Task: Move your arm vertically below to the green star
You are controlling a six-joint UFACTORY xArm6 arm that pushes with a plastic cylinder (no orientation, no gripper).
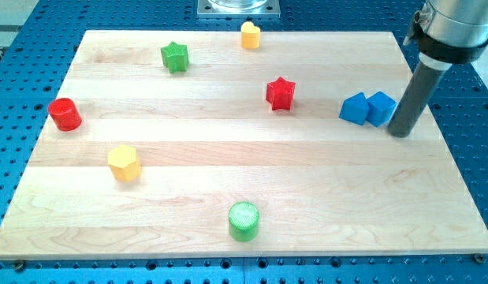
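The green star [174, 57] lies near the view's top left of the wooden board [244, 173]. My tip [400, 132] rests on the board at the view's right, far right of and lower than the star. It stands just right of two blue blocks [368, 108] that sit side by side; whether it touches them is unclear.
A red star [281, 93] lies mid-board. A yellow block [251, 35] sits at the top edge. A red cylinder [65, 114] is at the left edge, a yellow hexagonal block [124, 162] lower left, a green cylinder [244, 220] near the bottom edge.
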